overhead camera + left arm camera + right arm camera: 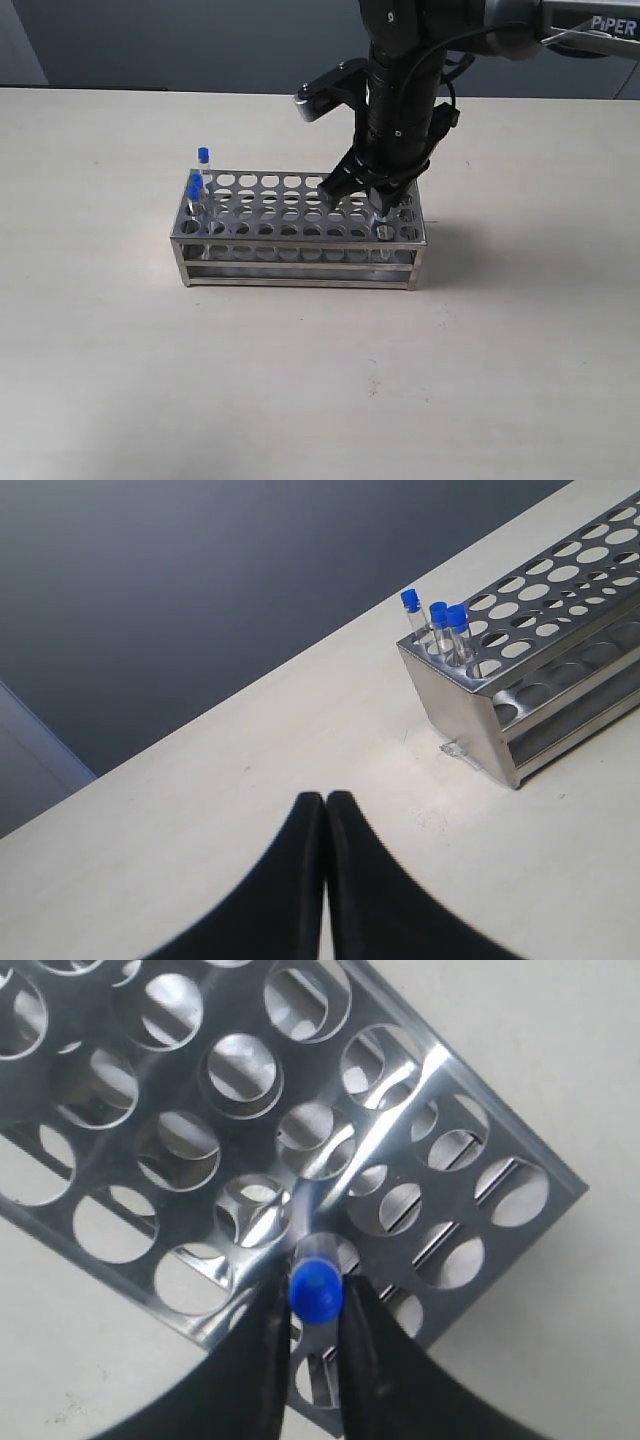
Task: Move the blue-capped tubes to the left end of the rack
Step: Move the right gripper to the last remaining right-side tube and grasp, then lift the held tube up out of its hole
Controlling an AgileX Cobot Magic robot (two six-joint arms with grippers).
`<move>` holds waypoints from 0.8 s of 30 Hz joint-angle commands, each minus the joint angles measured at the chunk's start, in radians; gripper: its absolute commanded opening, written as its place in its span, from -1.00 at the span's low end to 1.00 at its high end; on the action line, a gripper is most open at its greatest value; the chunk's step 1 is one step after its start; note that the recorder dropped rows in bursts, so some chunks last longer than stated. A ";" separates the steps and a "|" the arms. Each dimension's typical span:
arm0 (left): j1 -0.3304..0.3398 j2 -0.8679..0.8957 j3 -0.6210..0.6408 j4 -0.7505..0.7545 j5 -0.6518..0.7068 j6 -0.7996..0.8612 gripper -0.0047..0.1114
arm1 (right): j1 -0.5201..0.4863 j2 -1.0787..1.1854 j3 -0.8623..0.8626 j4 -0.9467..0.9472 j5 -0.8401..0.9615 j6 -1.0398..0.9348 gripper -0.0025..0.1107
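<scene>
Blue-capped tube (316,1290) snug in nearly-closed right hand (316,1308)

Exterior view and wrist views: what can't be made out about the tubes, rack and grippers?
Exterior view: fourth tube's cap, hidden behind the right gripper.
Right wrist view: that tube's body below the cap, lost in glare off the rack; its hole unclear.
Left wrist view: rack's far end, cut by the frame edge.
Exterior view: left gripper, out of frame.
Exterior view: three left-end tubes overlap; their holes too small to tell.
</scene>
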 commanded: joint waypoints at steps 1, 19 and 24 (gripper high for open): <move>-0.004 0.003 -0.005 -0.004 -0.004 -0.005 -0.90 | 0.000 -0.038 0.001 0.003 -0.015 0.000 -0.97; -0.004 0.003 -0.005 -0.004 -0.004 -0.005 -0.90 | 0.035 -0.234 -0.006 0.027 -0.034 -0.016 -0.97; -0.004 0.003 -0.005 -0.004 -0.004 -0.005 -0.90 | 0.103 -0.234 -0.057 0.069 -0.093 -0.066 -0.97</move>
